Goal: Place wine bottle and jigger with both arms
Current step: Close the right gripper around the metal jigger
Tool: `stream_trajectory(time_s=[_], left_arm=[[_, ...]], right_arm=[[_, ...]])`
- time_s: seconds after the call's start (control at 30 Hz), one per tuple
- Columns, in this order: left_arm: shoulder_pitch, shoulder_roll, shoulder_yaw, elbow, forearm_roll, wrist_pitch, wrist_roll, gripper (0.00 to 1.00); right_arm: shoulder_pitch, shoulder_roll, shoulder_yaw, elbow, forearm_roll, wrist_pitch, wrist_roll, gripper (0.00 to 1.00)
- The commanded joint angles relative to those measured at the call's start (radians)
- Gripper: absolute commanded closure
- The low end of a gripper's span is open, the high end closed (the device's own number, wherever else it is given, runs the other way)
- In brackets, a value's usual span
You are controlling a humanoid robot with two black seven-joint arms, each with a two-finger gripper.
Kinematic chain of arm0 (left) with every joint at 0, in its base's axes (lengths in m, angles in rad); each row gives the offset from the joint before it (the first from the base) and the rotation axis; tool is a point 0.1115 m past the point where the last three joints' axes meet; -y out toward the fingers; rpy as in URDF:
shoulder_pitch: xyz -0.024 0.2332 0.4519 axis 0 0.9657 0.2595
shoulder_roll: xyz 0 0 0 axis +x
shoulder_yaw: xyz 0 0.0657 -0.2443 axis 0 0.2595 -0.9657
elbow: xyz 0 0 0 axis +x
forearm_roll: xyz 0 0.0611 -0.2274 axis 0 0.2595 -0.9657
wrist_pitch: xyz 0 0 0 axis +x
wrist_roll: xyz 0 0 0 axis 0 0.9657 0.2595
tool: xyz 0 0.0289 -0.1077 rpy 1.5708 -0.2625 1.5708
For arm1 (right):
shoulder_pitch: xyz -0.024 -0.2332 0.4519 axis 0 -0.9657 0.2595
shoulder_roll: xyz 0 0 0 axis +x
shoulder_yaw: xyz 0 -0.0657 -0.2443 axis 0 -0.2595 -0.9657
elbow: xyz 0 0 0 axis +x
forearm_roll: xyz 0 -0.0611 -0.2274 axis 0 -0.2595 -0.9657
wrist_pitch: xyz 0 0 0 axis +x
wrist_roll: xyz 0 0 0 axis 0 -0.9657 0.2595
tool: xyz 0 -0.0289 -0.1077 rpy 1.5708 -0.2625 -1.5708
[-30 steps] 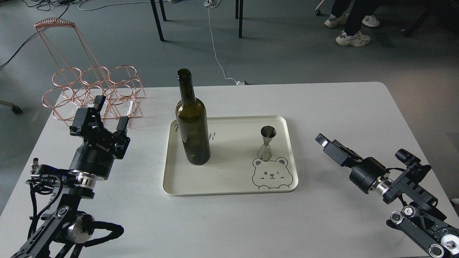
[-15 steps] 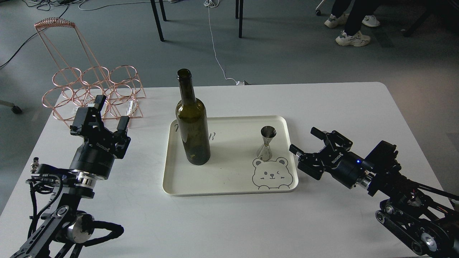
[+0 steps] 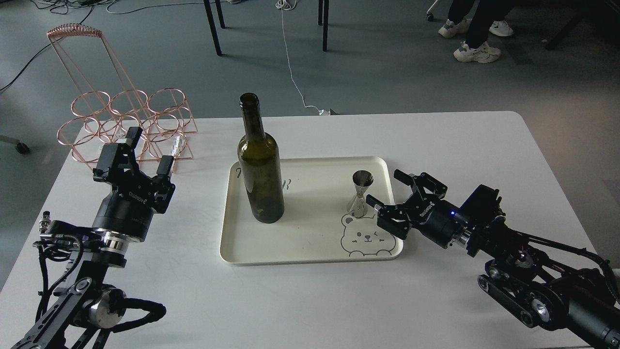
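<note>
right pincer [image 3: 385, 191] hovers over the tray's right edge, fingers spread wide and holding nothing, its mouth facing the jigger [image 3: 361, 192] just beside it. that little silver hourglass cup stands upright on the cream tray [image 3: 310, 254], right above the printed bear face [image 3: 366, 236]. over on the other side, the left pincer [image 3: 148, 151] sits released too, well apart from the wine bottle [image 3: 259, 167], which stands tall at the tray's left end, dark olive glass, long slim neck, open mouth, no label. behind the left arm, a copper wire rack [image 3: 127, 116] of rings rests on the white bench [image 3: 310, 300]. now, the step in hand looks like the reach for the jigger, and to do it well i'd want those fingers to straddle the narrow waist, level and centred, before closing. polished metal is slick, and the cones taper, so a grip too high or too low could squirt it out or tip it. the base is small, so a nudge from one finger first would likely topple it. the bottle is smooth, heavy-looking glass; a firm hold around the body seems wiser.
</note>
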Motion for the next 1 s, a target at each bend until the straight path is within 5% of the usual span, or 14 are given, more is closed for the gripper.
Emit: stream_trajectory(time_s=[0.0,0.97], left_arm=[[-0.001,0.000,-0.001,-0.001,0.000,0.001,-0.001,0.02],[-0.008,0.007,0.000,-0.001,0.001,-0.001,-0.001,0.02]], right_arm=[[0.004,0.023,-0.013,-0.024,0.000,-0.002,0.000,0.03],[0.061,0.106,-0.024,-0.129,0.000,-0.002,0.000,0.42]])
